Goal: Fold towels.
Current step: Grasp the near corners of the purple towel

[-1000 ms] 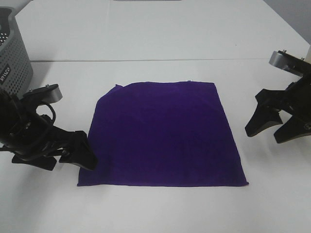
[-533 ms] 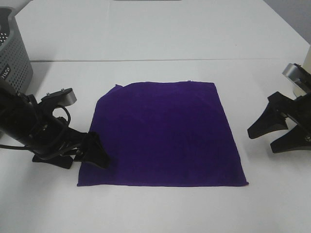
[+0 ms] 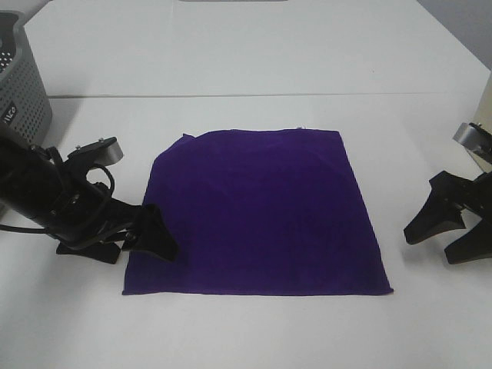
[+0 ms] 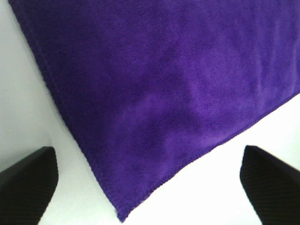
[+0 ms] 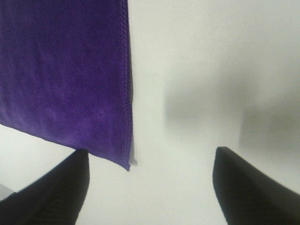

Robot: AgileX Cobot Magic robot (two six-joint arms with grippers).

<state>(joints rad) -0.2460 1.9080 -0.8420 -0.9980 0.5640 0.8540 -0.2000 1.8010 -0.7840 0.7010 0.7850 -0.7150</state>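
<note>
Towel point(image 3: 257, 211): one, lying flat; left gripper point(image 3: 150, 244) and right gripper point(image 3: 433, 247) both splayed.

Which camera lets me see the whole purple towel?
The exterior high view: the towel lies spread out there, nearly all in sight. The left wrist view shows only one corner, the right wrist view only another.

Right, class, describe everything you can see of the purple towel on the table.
The towel is a deep purple, soft, plush-looking cloth with a stitched hem. It is roughly square and lies flat and unfolded on the white table. Its far-left corner looks slanted off, perhaps turned under, and a small white tag peeks from the far edge. The left gripper, jaws open, straddles its near-left corner; whether it touches cannot be told. The right gripper stands apart from it.
</note>
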